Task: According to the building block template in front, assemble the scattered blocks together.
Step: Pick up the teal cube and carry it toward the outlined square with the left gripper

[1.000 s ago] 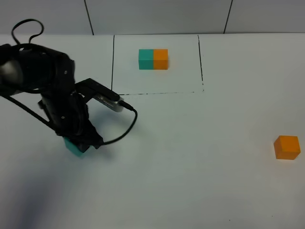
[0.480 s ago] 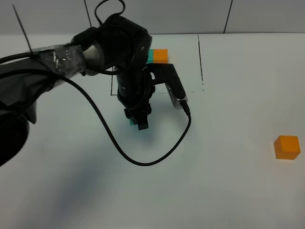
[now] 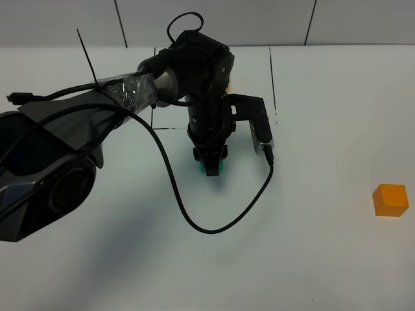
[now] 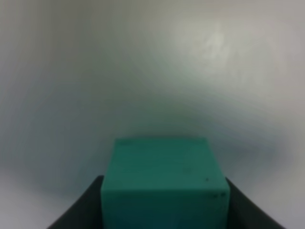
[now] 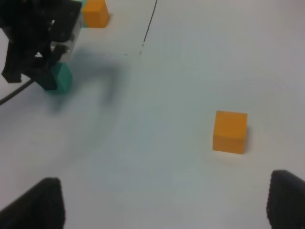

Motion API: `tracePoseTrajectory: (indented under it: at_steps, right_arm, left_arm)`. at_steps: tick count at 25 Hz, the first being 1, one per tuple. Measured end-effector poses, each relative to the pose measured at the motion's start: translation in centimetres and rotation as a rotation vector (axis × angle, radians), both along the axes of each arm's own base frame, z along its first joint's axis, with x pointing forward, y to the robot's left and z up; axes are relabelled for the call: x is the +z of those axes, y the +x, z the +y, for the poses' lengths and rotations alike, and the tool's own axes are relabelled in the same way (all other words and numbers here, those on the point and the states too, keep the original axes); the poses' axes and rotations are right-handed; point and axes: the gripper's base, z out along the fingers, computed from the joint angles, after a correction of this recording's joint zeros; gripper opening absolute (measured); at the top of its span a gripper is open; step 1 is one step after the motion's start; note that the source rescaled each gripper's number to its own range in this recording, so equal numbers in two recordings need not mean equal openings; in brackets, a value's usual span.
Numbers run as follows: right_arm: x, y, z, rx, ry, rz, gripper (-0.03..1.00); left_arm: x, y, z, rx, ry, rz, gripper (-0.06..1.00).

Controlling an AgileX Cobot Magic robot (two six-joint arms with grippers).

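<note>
**Left arm is bringing the teal cube in front of the template**

Over the last second the left arm has been sweeping from the left side of the table [image 3: 311,259] toward the middle, taking the teal cube [image 3: 210,170] with it. Now the left gripper [image 3: 211,163] is pointing down just in front of the black frame line [image 3: 273,78], its jaws clamping the cube on two opposite sides; the left wrist view is showing the cube filling the gap between them. Whether the cube is touching the table or hanging just above it cannot be told.

Behind the arm, the template [image 5: 95,12] is lying inside the frame. It is mostly hidden in the high view, but the right wrist view is catching its orange half.

Further right, the orange cube [image 3: 390,199] is sitting alone, well apart from the teal one and untouched. The right gripper [image 5: 167,181] is hovering near it with jaws standing wide, holding nothing.

The coming move probably turns on this: the orange cube is lying to the right of the teal one — the same order as the template — so it needs to meet the teal cube's right face, and the right arm is clearly the nearer one.
</note>
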Motion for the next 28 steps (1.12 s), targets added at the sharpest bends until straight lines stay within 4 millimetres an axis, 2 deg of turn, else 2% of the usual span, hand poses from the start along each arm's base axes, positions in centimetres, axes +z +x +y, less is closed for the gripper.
tracePoseTrajectory:
  at_steps: [9,15,28]
  right_arm:
    - [0.0,0.0,0.0,-0.002,0.003,0.001,0.73]
    - [0.0,0.0,0.0,-0.002,0.003,0.001,0.73]
    - [0.0,0.0,0.0,-0.002,0.003,0.001,0.73]
  left_arm:
    - [0.2,0.2,-0.5,-0.089,-0.044,-0.027,0.01]
    - [-0.8,0.2,-0.5,-0.096,-0.031,-0.006,0.01]
    - [-0.9,0.2,-0.6,-0.089,-0.041,0.0,0.01]
